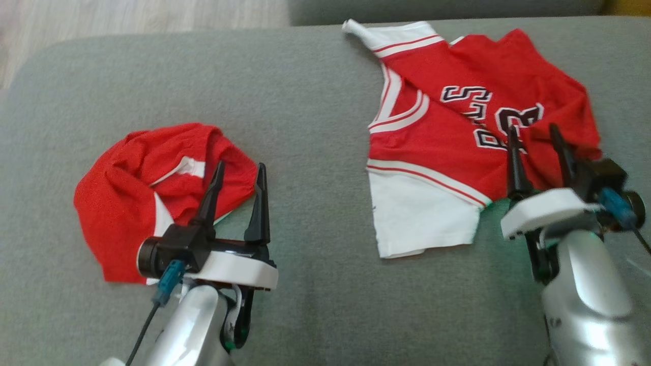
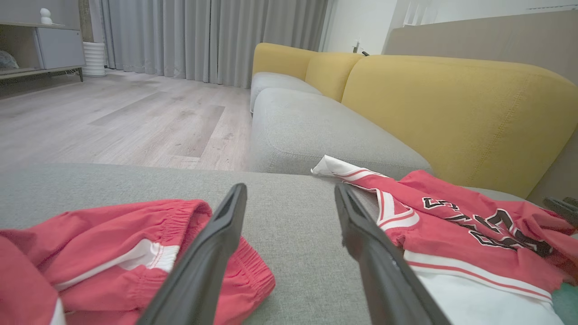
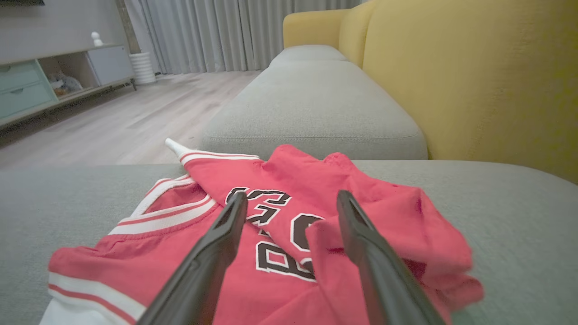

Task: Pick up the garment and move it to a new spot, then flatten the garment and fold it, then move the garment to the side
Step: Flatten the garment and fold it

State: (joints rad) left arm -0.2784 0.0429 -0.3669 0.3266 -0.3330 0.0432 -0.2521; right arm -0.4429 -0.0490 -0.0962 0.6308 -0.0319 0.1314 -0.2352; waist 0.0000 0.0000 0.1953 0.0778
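Observation:
The garment, a red and white jersey (image 1: 437, 147) with black lettering, lies partly folded and rumpled on the grey sofa seat (image 1: 305, 127) at the right. My right gripper (image 1: 532, 127) hovers over its right part, open, with nothing between the fingers; the right wrist view shows the jersey (image 3: 293, 171) spread under the open gripper (image 3: 292, 196). A crumpled pair of red shorts (image 1: 132, 173) lies at the left. My left gripper (image 1: 241, 165) stands open at their right edge, holding nothing. In the left wrist view, the gripper (image 2: 290, 189) points between the shorts (image 2: 113, 234) and the jersey (image 2: 451, 234).
The yellow backrest (image 2: 451, 113) runs along the right of the seat. A second grey seat cushion (image 3: 316, 99) continues beyond the jersey. Wooden floor (image 2: 113, 122) lies past the seat's far edge, with a low cabinet (image 3: 27, 85) and curtains behind.

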